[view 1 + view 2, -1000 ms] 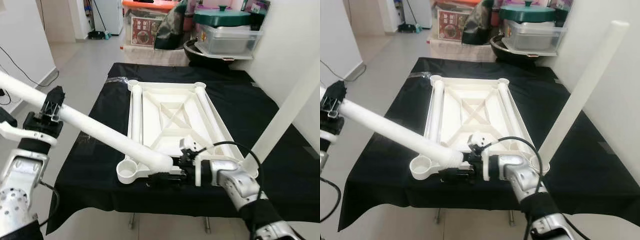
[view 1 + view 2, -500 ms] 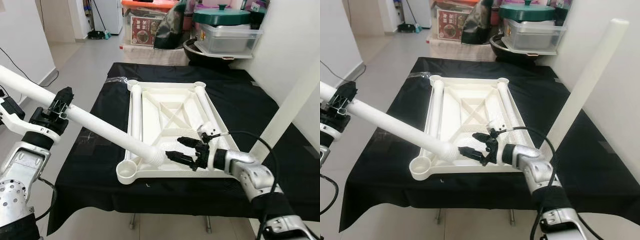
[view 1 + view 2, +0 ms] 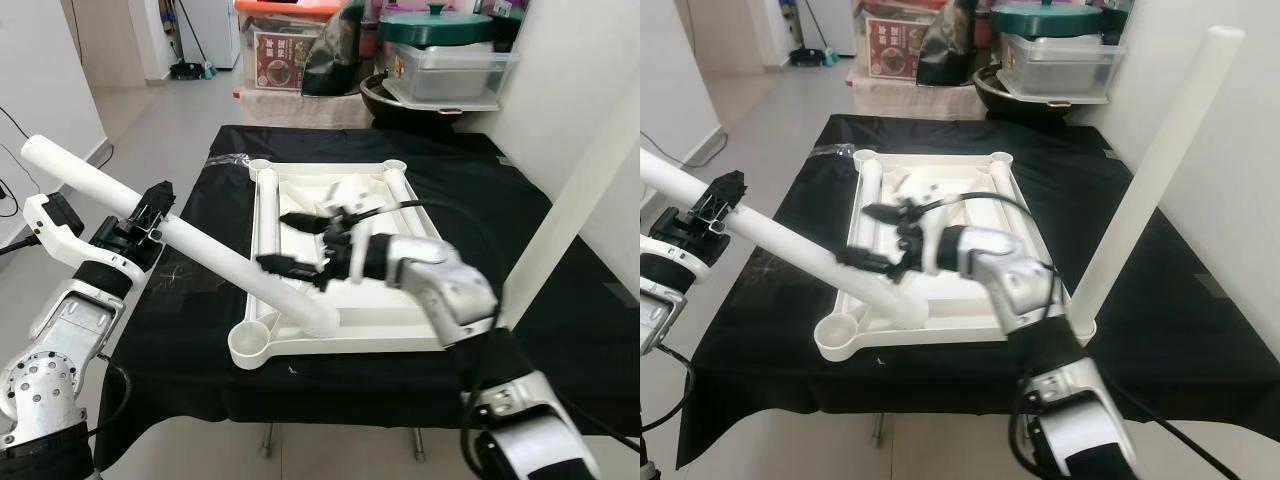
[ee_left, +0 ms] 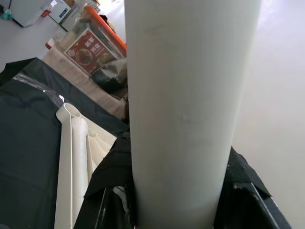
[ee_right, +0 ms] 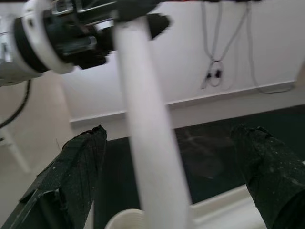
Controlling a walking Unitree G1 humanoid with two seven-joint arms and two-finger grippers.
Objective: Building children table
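Left gripper: my fingers stay clamped on the leg, still at about the same height.
Leg: lower end over the tabletop near its corner socket.
Right gripper: wide open, moved up astride the leg, holding nothing.

Table leg: a thick white tube running from top to bottom of the picture.
Fingers: black, one on each side of the tube's base.
Tabletop frame: white, lying on black cloth.
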